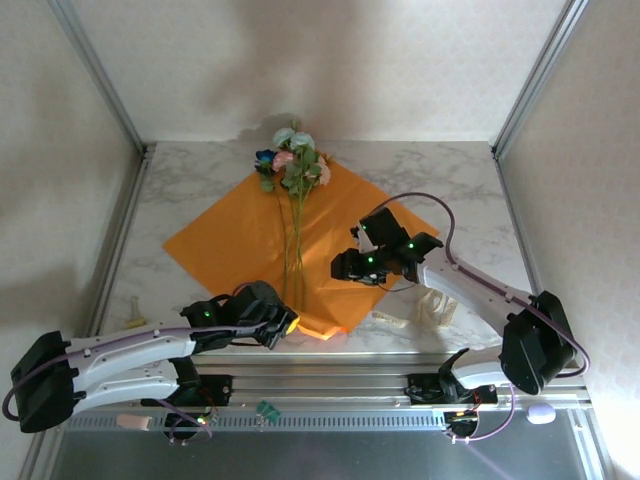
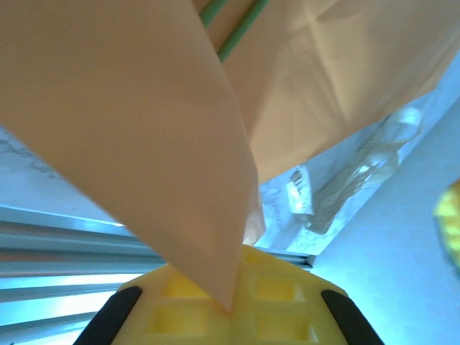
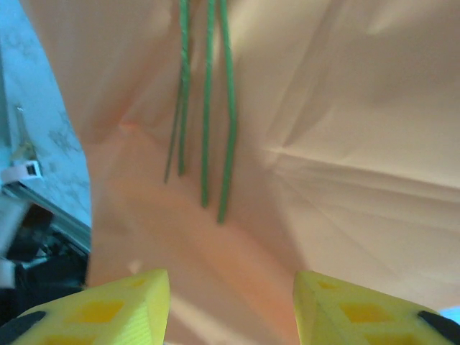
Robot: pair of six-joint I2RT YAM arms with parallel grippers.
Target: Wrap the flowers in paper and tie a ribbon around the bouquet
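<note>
From above, the flowers [image 1: 293, 165] lie on the orange paper [image 1: 225, 240], spread on the surface [image 1: 440, 180]. Left wrist: the left tool [image 2: 230, 305] pinches the paper's near corner, which looks thin, floppy and easily torn. Right wrist: the right tool [image 3: 230, 295] hangs released over the stems [image 3: 208, 108].

Overhead + close wrist cams (paper [image 1: 232, 240] shared)

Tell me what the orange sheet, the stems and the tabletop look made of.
Orange sheet: thin matte paper, judging by sharp creases.
Stems: smooth green plastic, probably; too uniform for real ones.
Tabletop: marble-patterned, grey veins on white; stone or laminate, cannot tell.
</note>
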